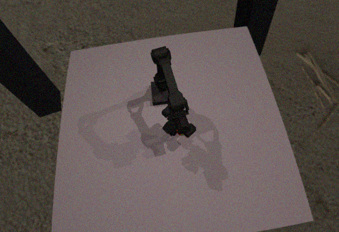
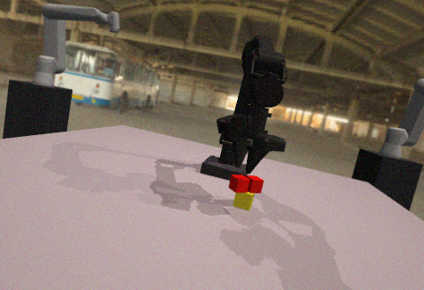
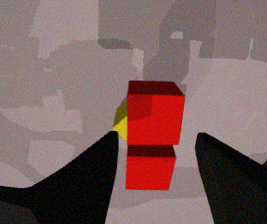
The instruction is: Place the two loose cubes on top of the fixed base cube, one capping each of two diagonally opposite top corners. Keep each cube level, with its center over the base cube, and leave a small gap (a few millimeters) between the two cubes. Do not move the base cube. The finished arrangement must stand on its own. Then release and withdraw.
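Note:
In the exterior view, a left red cube (image 2: 239, 183) and a right red cube (image 2: 256, 184) sit side by side on the yellow base cube (image 2: 243, 201) (image 3: 120, 128). Both look level, with a thin dark line between them; the exact gap is unclear. In the wrist view, the upper red cube (image 3: 154, 120) and lower red cube (image 3: 149, 173) lie between my spread fingertips, with table showing on both sides. My gripper (image 1: 179, 132) (image 2: 247, 174) (image 3: 157, 140) is open and holds nothing, close above or beside the cubes. In the top view, it hides nearly all of them.
The arm's base (image 1: 159, 97) (image 2: 219, 167) stands on the pale table (image 1: 107, 199) (image 2: 112, 249) behind the cubes. Shadows of the arm fall across the table. Dark pedestals (image 2: 38, 109) (image 2: 388, 173) with grey arms stand beyond its edges.

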`<state>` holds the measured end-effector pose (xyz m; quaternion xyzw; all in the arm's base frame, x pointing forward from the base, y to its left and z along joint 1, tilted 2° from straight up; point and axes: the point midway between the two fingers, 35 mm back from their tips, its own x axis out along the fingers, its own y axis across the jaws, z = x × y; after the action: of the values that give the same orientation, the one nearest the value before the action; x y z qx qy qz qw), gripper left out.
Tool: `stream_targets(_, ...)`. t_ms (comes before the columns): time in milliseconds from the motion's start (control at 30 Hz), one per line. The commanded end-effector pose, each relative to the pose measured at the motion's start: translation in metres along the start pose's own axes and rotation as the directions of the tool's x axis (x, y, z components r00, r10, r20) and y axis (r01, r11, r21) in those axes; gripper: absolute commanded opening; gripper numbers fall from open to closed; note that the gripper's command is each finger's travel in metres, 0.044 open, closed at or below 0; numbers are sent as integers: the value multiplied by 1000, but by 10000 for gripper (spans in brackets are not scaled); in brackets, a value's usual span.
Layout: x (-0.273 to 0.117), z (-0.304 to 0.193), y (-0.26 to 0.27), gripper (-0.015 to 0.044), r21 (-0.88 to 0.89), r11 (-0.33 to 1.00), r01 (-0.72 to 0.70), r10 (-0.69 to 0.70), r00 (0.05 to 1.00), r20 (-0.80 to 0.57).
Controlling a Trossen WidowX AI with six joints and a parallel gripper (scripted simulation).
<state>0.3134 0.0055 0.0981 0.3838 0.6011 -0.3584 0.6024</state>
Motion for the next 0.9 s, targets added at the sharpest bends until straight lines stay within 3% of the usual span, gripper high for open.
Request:
stream_targets(0,-8,0,1,205,-3,1000,-5,5,1000,2)
stream_targets(733,-33,0,0,205,-3,1000,-5,5,1000,2)
stream_targets(867,-36,0,0,310,2,1000,-4,4,1000,2)
